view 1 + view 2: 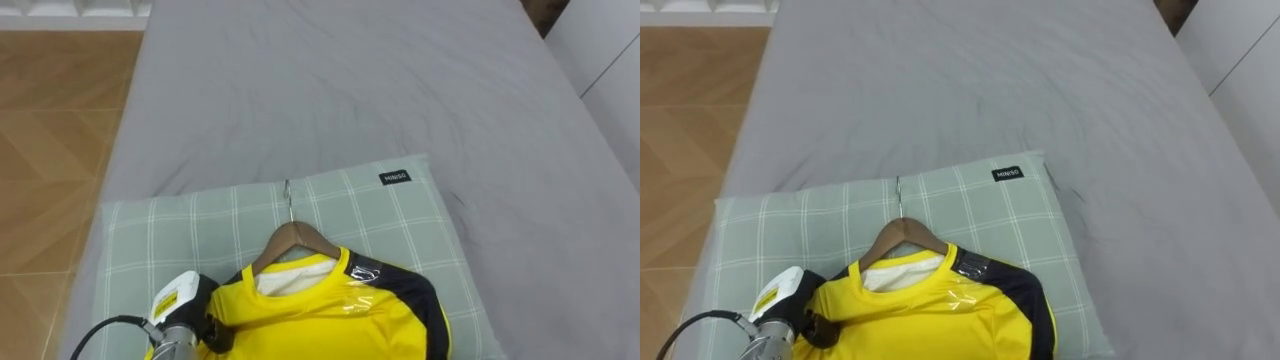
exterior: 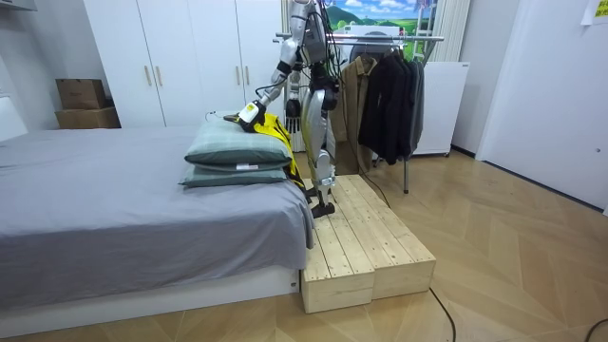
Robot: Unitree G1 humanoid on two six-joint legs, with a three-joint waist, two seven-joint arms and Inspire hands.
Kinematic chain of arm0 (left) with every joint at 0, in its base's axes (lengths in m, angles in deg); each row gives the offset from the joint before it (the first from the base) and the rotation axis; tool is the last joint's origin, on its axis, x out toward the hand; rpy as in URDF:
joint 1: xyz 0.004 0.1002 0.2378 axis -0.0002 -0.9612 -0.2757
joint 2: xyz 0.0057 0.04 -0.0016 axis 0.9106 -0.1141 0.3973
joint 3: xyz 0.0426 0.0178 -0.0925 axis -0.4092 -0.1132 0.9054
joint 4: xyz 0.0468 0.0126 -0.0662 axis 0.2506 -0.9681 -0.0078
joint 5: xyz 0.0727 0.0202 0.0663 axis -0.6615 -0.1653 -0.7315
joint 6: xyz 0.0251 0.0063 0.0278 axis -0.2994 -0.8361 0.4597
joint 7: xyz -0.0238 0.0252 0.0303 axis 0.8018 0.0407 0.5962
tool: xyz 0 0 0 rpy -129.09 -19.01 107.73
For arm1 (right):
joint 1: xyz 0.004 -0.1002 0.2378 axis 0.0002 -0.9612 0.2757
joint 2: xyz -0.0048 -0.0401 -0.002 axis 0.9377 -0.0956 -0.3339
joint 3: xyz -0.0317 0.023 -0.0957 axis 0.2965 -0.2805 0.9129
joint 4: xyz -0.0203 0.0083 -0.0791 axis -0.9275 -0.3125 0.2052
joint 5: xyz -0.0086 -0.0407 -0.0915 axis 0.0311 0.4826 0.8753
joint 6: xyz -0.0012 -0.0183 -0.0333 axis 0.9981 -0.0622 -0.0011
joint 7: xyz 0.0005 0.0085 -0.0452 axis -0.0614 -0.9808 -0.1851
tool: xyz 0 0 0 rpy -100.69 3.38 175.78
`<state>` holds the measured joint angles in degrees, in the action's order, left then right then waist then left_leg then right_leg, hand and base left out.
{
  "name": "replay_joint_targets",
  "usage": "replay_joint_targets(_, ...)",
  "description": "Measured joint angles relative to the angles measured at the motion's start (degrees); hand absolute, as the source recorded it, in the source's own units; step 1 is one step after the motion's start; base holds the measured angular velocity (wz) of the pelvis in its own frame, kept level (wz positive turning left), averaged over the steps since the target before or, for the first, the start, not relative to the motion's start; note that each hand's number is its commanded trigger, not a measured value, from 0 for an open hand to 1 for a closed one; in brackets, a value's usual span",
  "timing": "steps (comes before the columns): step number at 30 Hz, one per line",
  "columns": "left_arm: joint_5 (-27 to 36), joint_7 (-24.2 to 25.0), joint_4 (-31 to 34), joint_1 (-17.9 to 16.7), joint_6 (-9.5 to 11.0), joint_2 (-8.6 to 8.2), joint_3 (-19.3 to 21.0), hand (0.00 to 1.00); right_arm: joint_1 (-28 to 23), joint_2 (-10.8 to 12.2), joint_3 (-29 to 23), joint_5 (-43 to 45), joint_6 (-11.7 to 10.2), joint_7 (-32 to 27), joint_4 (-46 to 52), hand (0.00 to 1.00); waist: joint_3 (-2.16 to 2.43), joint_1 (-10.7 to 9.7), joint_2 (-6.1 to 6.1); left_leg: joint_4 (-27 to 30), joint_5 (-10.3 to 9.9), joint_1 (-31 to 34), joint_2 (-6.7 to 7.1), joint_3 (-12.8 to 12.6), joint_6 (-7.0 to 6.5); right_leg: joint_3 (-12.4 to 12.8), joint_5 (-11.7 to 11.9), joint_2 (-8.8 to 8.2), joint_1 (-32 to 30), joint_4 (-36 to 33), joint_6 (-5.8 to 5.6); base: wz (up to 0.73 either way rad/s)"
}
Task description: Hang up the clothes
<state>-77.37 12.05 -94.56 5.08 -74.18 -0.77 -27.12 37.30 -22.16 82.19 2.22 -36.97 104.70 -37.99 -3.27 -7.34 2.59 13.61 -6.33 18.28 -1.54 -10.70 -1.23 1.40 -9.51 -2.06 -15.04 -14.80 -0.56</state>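
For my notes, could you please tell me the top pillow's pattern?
Pale green with a white check; the top pillow shows best in the left eye view.

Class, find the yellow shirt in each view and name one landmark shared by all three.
Left eye view: shirt at bottom centre, on the pillow.
Right eye view: shirt at bottom, left of centre.
Room view: shirt above centre-left, beside the robot.
Landmark: the checked pillow.
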Motion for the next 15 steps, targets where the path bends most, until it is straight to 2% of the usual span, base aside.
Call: replay_joint_targets(15,1.0,-0.5,-0.1,-0.9,0.5,-0.12,0.0,1.0,-0.1,0.0,-0.2,0.5,-0.1,-0.1,0.0,0.0,0.16,0.1,-0.29,-0.2,0.0,-1.5,-0.03,0.1,0.01,-0.2,0.0,0.1,1.4,0.5,0.03,0.0)
